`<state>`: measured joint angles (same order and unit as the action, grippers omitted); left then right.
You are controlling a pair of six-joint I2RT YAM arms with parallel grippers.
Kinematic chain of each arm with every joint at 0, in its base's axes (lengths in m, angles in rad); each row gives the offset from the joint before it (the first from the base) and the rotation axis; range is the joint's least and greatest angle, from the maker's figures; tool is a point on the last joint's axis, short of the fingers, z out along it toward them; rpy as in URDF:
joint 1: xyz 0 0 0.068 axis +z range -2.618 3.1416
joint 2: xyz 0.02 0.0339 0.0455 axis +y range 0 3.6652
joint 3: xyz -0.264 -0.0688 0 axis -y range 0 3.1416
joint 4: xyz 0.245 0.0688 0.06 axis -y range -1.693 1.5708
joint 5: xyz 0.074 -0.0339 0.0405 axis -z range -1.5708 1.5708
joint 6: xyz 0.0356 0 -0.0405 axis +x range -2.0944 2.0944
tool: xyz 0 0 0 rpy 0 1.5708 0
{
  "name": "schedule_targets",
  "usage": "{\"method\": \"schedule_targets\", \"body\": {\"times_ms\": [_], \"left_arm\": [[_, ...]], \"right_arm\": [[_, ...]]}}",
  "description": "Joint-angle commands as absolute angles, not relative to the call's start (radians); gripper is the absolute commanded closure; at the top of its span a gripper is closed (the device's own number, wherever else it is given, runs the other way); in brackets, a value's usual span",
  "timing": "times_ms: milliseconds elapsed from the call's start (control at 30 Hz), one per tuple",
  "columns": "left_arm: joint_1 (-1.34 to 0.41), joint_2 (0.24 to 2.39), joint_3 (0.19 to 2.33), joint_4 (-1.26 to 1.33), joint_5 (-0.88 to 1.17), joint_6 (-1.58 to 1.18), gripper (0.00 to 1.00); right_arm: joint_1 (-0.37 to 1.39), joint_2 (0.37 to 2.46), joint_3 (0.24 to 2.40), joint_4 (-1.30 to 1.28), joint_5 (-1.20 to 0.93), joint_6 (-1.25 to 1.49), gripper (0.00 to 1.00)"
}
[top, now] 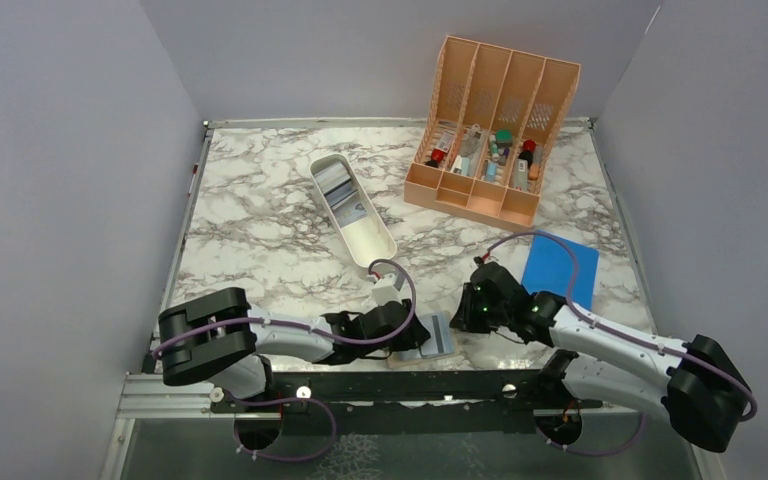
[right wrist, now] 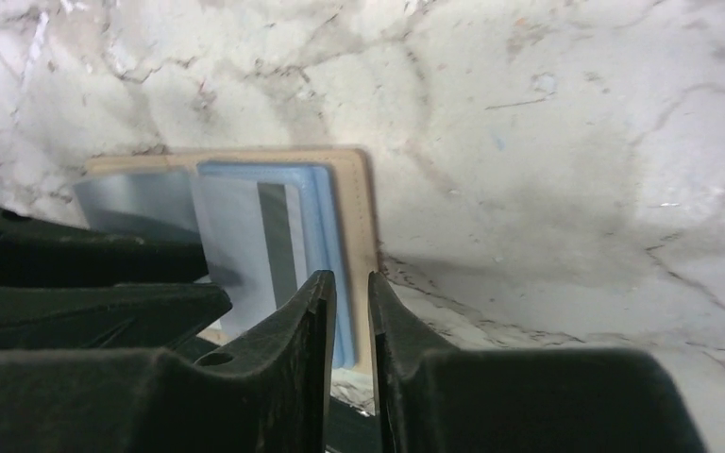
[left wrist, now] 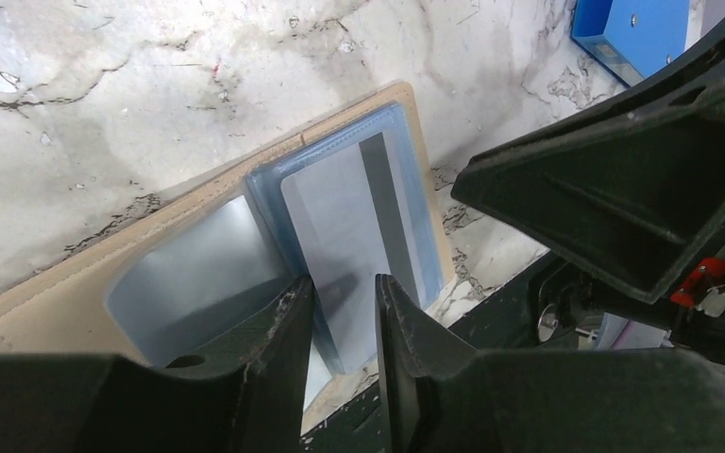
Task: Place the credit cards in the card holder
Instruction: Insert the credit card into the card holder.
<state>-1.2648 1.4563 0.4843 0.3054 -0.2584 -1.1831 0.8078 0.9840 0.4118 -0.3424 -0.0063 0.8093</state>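
We found the holder (left wrist: 47,302) open just ahead of both pincers. The left pincer (left wrist: 343,283), jaws narrow, flanked the near end of a card (left wrist: 340,217), likely pocketing it. The right pincer (right wrist: 351,283) flanked the holder's edge, likely steadying. Whether either was clenched, we could not tell.

Soft, even overhead light; the wrist views blur up close.
The top view is bright and sharp, with only faint shadows. Seen from the wrists, the left gripper (left wrist: 342,283) and right gripper (right wrist: 349,278) are dark, unfocused silhouettes. The table (left wrist: 151,94) beyond the left gripper looks pale and washed out, the card (left wrist: 349,217) just ahead of it is hazy, and a broad soft shadow lies right of the right gripper.
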Motion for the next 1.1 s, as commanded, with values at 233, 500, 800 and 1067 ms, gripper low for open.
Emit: {"method": "schedule_targets", "body": {"times_ms": [233, 500, 800, 1067], "left_arm": [[-1.290, 1.503, 0.555, 0.313, -0.233, -1.166, 0.57], [-1.299, 1.530, 0.572, 0.335, -0.218, -1.170, 0.57], [-1.295, 1.507, 0.552, 0.313, -0.281, -1.165, 0.57], [-1.289, 1.457, 0.548, 0.255, -0.302, -1.153, 0.57]], "right_arm": [[0.808, 1.078, 0.441, -0.426, 0.121, 0.876, 0.77], [0.808, 1.085, 0.363, -0.280, -0.046, 0.912, 0.77], [0.808, 1.038, 0.393, -0.341, 0.004, 0.918, 0.76], [0.808, 0.925, 0.492, -0.485, 0.067, 0.842, 0.69]]}}
